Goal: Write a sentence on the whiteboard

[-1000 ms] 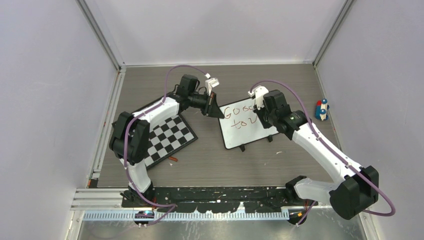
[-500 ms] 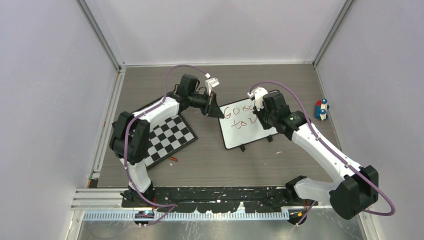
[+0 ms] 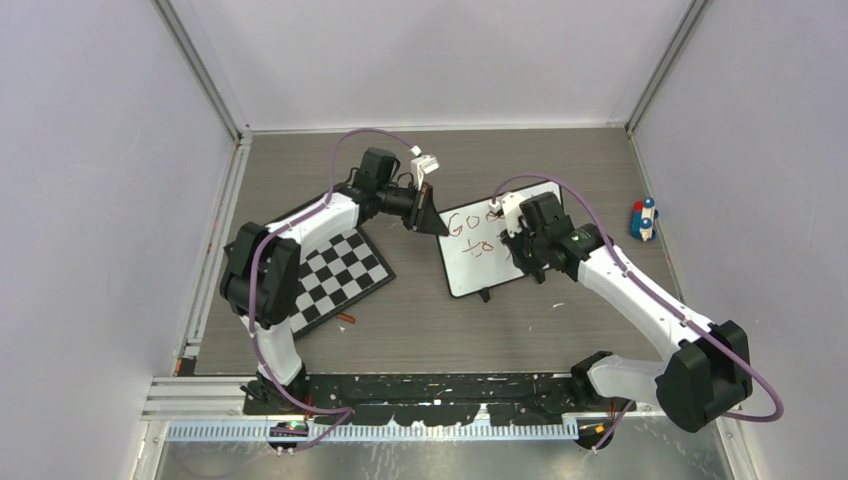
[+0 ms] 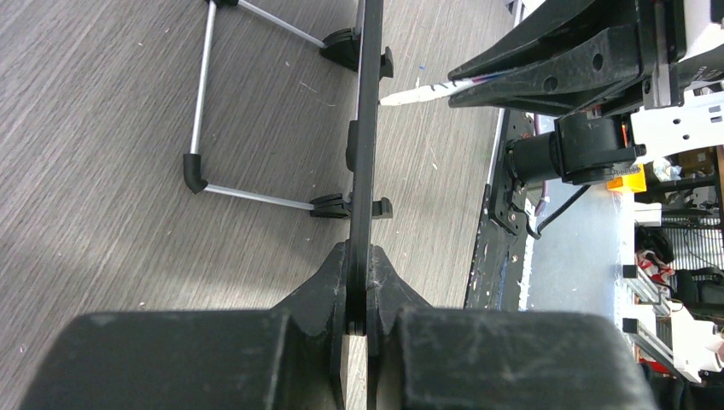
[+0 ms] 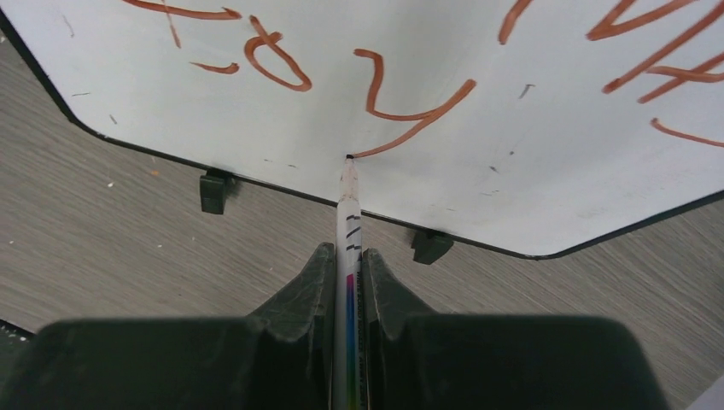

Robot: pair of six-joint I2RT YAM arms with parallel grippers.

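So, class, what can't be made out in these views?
Top view: right arm covers the sentence's line ends.
Right wrist view: top edge cuts off the upper line.
Left wrist view: whiteboard is edge-on, its face unseen.
Top view: blue-red object at the right wall, too small to name.

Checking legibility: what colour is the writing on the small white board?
Red-brown writing; right wrist view shows best.

The whiteboard (image 3: 476, 276) stands on the table (image 3: 420, 335), the checkerboard (image 3: 340, 275) lying to its left and a toy (image 3: 643, 220) well apart on its right. My left gripper (image 4: 359, 290) sits on its left edge. My right gripper (image 5: 346, 256) is before it, the marker (image 5: 348, 213) tip touching its lower part.
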